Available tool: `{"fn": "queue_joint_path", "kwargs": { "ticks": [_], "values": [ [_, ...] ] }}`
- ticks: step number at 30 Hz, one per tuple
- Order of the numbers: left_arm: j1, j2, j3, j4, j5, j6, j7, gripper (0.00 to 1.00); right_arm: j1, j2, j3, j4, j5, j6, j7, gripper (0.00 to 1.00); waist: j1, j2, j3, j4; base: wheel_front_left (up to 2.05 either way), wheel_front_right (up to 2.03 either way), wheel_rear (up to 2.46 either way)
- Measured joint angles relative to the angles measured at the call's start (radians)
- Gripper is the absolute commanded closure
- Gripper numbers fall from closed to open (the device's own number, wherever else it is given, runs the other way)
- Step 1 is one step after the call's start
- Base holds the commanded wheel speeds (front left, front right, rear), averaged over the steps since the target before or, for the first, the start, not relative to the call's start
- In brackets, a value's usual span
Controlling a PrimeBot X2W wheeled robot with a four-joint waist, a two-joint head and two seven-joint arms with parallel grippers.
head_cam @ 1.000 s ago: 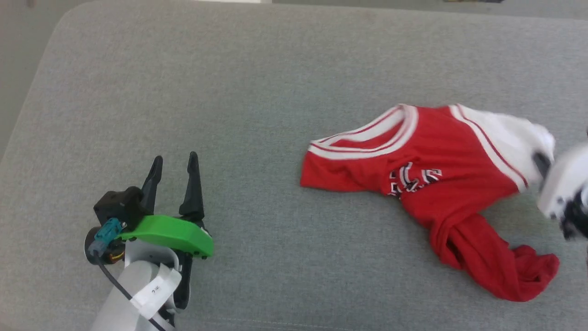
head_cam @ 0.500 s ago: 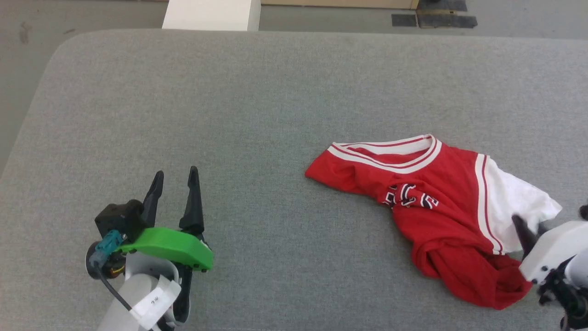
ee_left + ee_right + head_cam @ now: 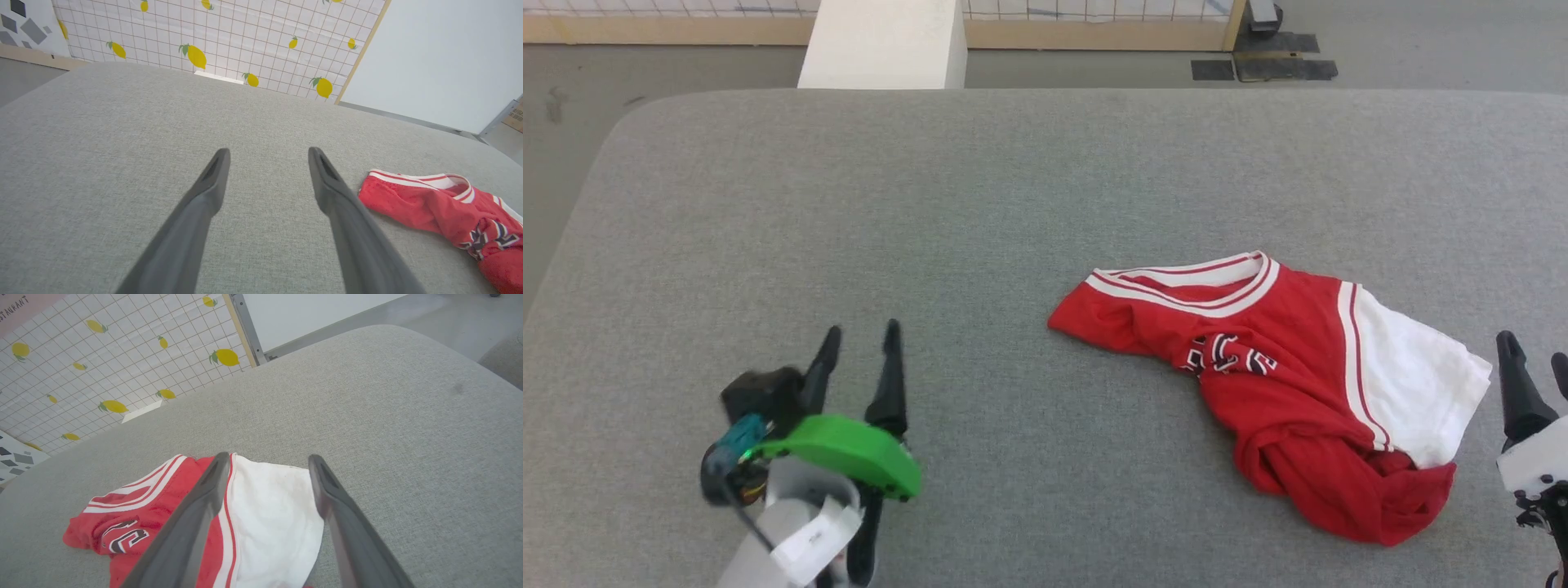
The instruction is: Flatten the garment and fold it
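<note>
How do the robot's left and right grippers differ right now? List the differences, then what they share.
The left gripper sits well apart from the garment, over bare grey surface; the right gripper is close beside its white panel. The left gripper carries a green cover; the right gripper's housing is white. Both are open and hold nothing.

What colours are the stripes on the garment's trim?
Red and white. The trim on the garment shows best in the head view.
</note>
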Motion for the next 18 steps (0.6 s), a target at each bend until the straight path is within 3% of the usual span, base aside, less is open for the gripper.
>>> {"fn": "queue_joint_path", "kwargs": {
  "ticks": [7,11,18],
  "values": [
    [-0.239,-0.053,-0.106,0.076,0.010,-0.019,0.217,0.00,-0.030,0.002,0.031,-0.015,-0.005,0.000,-0.002,0.00,0.0000,0.0000,0.048,-0.018,0.00,0.00,0.00],
    [-0.418,-0.096,-0.189,0.188,0.018,-0.021,0.458,0.00,-0.056,0.003,0.054,-0.015,-0.005,0.000,-0.002,0.00,0.0000,0.0000,0.088,-0.031,0.00,0.00,0.00],
    [-0.594,-0.119,-0.322,0.352,0.061,-0.018,0.862,0.00,-0.082,0.004,0.081,0.006,-0.003,0.000,-0.013,0.00,0.0000,0.0000,0.142,-0.074,0.00,0.00,0.00]
  ]
}}
